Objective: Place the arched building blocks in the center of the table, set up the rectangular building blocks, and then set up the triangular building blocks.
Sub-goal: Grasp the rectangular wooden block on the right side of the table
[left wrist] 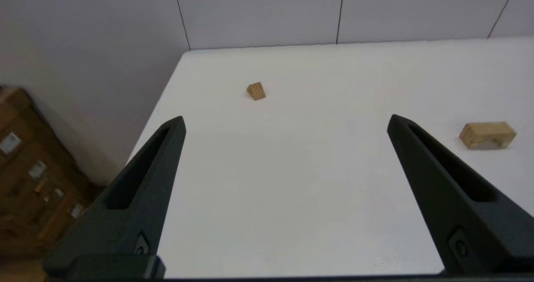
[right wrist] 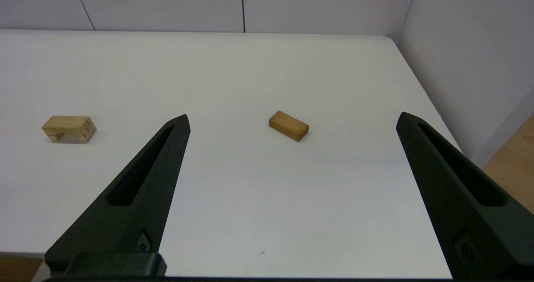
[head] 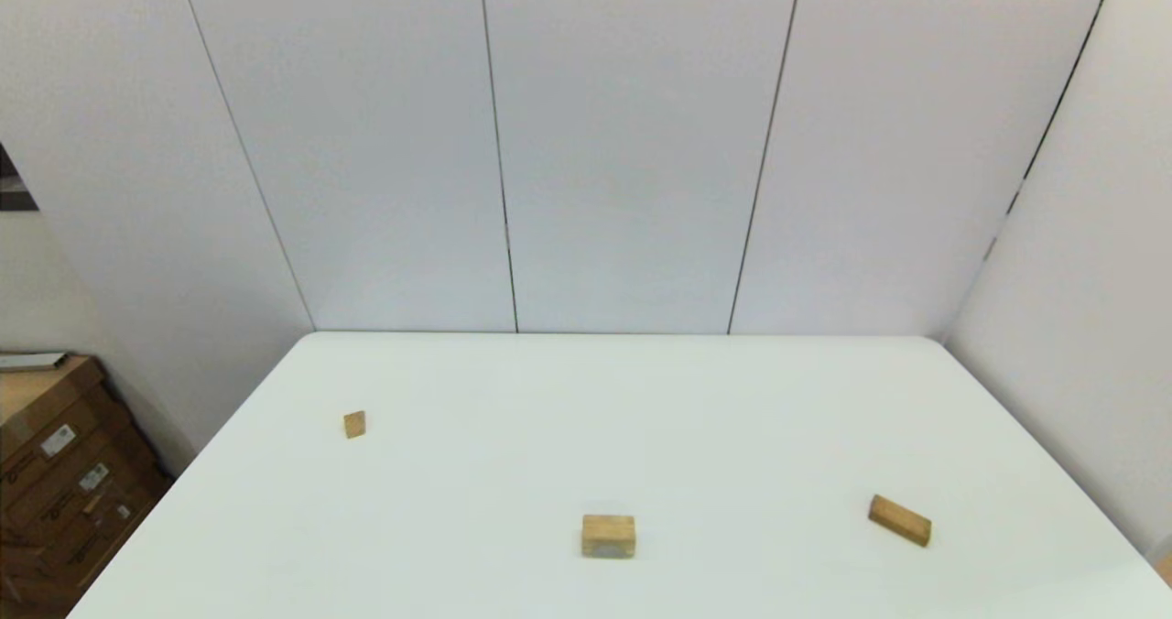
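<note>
The arched building blocks [head: 608,536] lie on the table [head: 641,399] near its front edge at the middle, with the rectangular building blocks [head: 900,520] flat and slanted well off to the right and the triangular building blocks [head: 354,424] well apart at the far left. Both arms are out of the head view. The left gripper [left wrist: 285,121] hangs above the near left part of the table with its fingers spread wide and holding nothing, and the right gripper [right wrist: 292,117] hangs likewise above the near right, the bar lying beyond its fingertips.
</note>
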Controlling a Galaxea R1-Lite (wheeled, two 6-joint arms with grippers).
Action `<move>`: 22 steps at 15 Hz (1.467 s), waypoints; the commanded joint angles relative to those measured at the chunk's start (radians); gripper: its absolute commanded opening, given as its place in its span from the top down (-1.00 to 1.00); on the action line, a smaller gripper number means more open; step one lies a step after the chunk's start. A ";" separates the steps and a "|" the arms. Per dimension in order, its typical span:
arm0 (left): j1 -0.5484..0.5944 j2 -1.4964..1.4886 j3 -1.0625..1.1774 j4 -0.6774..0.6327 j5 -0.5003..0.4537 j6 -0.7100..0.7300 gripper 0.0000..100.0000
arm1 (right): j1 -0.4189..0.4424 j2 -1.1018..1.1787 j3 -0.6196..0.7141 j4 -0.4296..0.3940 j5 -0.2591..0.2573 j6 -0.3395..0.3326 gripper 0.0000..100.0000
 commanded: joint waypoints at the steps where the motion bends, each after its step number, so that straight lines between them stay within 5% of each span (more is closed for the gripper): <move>1: 0.000 0.001 0.001 -0.009 0.006 -0.010 -1.00 | -0.001 0.067 -0.090 0.024 0.000 -0.015 -1.00; 3: 0.000 0.001 0.001 -0.009 0.006 -0.009 -1.00 | -0.004 0.432 -0.245 0.067 -0.018 0.001 -1.00; 7: 0.000 0.001 0.001 -0.009 0.006 -0.009 -1.00 | -0.011 1.026 -0.362 0.029 -0.018 -0.034 -1.00; 11: 0.000 0.001 0.001 -0.009 0.006 -0.009 -1.00 | -0.032 1.448 -0.514 -0.114 -0.017 -0.173 -1.00; 15: 0.000 0.001 0.001 -0.009 0.006 -0.009 -1.00 | -0.069 1.672 -0.662 -0.103 0.003 -0.290 -1.00; 17: 0.000 0.001 0.001 -0.009 0.006 -0.009 -1.00 | -0.080 1.750 -0.722 -0.092 0.075 -0.322 -1.00; 22: 0.000 0.001 0.001 -0.009 0.006 -0.009 -1.00 | -0.166 1.811 -0.748 -0.029 0.184 -0.606 -1.00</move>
